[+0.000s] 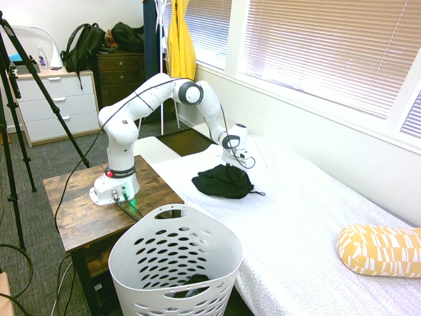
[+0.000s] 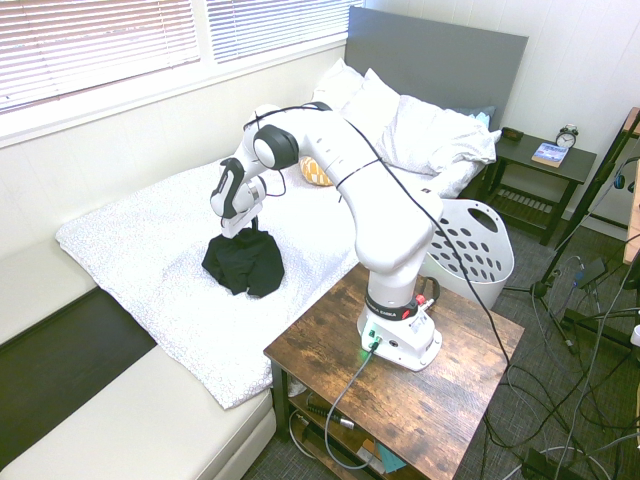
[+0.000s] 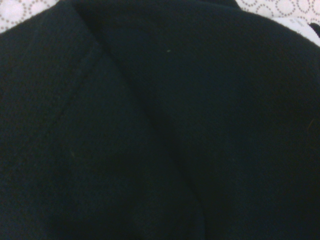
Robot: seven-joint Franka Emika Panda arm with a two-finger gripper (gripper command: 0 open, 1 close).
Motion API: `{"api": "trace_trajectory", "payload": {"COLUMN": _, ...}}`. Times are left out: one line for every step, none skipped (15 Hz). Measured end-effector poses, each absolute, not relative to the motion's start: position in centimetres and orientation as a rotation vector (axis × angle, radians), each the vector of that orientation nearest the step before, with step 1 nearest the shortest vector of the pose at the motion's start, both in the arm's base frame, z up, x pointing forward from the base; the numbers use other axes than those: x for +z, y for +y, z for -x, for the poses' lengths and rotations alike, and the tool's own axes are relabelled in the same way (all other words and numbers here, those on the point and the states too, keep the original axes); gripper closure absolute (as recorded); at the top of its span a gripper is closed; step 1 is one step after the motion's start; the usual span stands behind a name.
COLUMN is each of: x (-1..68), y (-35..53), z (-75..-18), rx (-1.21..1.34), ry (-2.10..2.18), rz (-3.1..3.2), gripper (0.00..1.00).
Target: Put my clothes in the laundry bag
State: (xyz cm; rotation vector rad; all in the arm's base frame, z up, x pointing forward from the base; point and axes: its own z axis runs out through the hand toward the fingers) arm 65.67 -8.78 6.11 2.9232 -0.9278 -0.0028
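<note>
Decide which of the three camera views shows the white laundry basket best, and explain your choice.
The first exterior view: the laundry basket stands in the foreground, its open mouth, oval holes and a cut-out handle all clear. In the second exterior view the laundry basket is partly hidden behind the arm. The wrist view shows mostly black fabric.

White Franka arm (image 1: 141, 105) rising from its base, bent at the shoulder, reaching outward and folding down at the elbow. Forearm sloping downward to the wrist. End effector (image 1: 229, 164) pointing straight down, wrist low, fingers spread wide with tips at the top of the black garment (image 2: 243, 262). Nothing clamped between the fingers.
</note>
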Motion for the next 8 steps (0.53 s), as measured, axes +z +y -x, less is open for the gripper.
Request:
{"api": "trace_trajectory", "payload": {"x": 5.62, "y": -8.77, "z": -65.56, "rx": -0.011, "ry": -0.928, "rz": -2.922, "gripper": 1.0}}
{"api": "trace_trajectory", "payload": {"x": 5.24, "y": -8.75, "z": -65.52, "rx": -0.016, "ry": -0.928, "rz": -2.922, "gripper": 1.0}}
{"api": "trace_trajectory", "payload": {"x": 5.03, "y": -8.74, "z": -65.52, "rx": -0.019, "ry": -0.926, "rz": -2.923, "gripper": 1.0}}
{"api": "trace_trajectory", "payload": {"x": 5.02, "y": -8.71, "z": -65.55, "rx": -0.018, "ry": -0.926, "rz": -2.923, "gripper": 1.0}}
{"api": "trace_trajectory", "payload": {"x": 5.04, "y": -8.73, "z": -65.56, "rx": -0.017, "ry": -0.926, "rz": -2.923, "gripper": 1.0}}
{"api": "trace_trajectory", "payload": {"x": 5.04, "y": -8.76, "z": -65.56, "rx": -0.017, "ry": -0.927, "rz": -2.922, "gripper": 1.0}}
{"api": "trace_trajectory", "payload": {"x": 5.04, "y": -8.76, "z": -65.56, "rx": -0.017, "ry": -0.929, "rz": -2.922, "gripper": 1.0}}
{"api": "trace_trajectory", "payload": {"x": 5.04, "y": -8.78, "z": -65.56, "rx": -0.018, "ry": -0.933, "rz": -2.923, "gripper": 1.0}}
